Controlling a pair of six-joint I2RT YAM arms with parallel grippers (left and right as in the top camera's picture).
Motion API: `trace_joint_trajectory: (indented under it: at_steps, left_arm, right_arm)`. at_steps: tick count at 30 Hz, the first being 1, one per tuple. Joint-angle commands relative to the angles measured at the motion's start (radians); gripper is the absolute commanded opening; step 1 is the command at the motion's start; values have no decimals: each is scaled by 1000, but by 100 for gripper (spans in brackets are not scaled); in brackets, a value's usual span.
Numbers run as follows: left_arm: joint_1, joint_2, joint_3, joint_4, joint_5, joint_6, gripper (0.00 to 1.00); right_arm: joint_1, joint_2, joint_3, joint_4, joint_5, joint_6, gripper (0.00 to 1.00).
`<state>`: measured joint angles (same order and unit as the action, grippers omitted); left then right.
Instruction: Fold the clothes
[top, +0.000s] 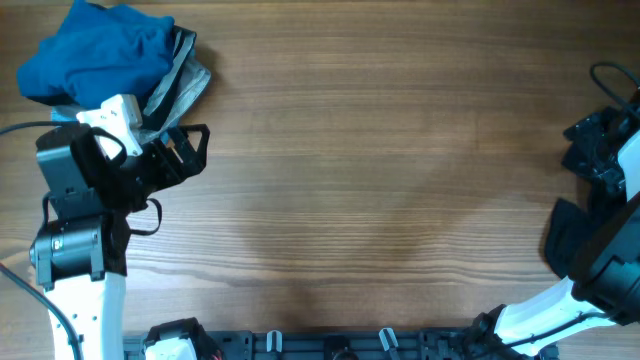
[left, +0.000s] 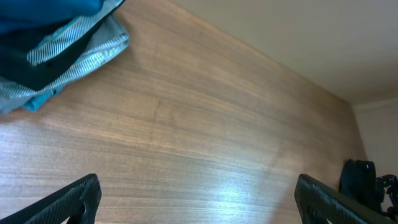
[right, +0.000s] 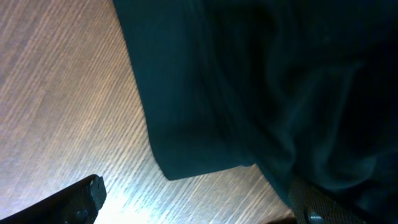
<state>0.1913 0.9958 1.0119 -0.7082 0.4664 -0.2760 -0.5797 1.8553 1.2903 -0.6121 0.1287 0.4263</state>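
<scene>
Soft black T-shirt (right: 273, 93) fills the upper right of the right wrist view, lying on the wooden table (top: 380, 180). Right gripper (right: 196, 202) has its jaws spread wide around nothing, shirt just ahead. Left gripper (left: 196, 199) also gapes empty, near the bright blue garment (top: 95, 50) and striped grey garment (top: 180, 80) heaped upper left.

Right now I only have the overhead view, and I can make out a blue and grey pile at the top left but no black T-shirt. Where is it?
Observer: In the right wrist view, the black T-shirt fills most of the frame, lying on the table just ahead of the right end effector.
Operator: Is it gripped?
Observer: No. That end effector's fingers stand wide apart, not closed on the fabric.
Operator: And the left side?
Observer: The left wrist view shows the left end effector open over bare wood, with the striped grey garment ahead and untouched.
</scene>
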Motion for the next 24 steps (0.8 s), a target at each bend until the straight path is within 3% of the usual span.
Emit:
trace_joint_trajectory:
  at_steps: [1,6,8,10,11,13,15,18,24]
  left_arm:
    - [-5,28,21,-10,16,-1,100]
    - [-5,33,21,-19,17,-2,100]
    - [-5,30,21,-21,17,-2,100]
    - [-5,24,21,-23,26,-1,100]
    - [-5,20,21,-22,35,-1,100]
    - [-4,13,21,-20,39,-1,100]
    - [-4,0,21,-14,39,-1,98]
    - [-4,-36,21,27,52,-2,97]
    - [-4,-169,23,142,68,-2,99]
  right_arm:
    - [2,44,13,23,117,-46,99]
    - [2,158,13,22,108,-87,94]
    - [0,202,13,17,101,-84,84]
    - [0,225,13,17,45,-85,57]
    - [0,225,13,17,-13,-85,33]
    - [4,207,15,27,-186,-96,11]
    - [29,166,15,56,-414,-173,4]
    - [153,85,15,67,-621,-242,4]
    - [647,43,15,90,-664,-181,6]
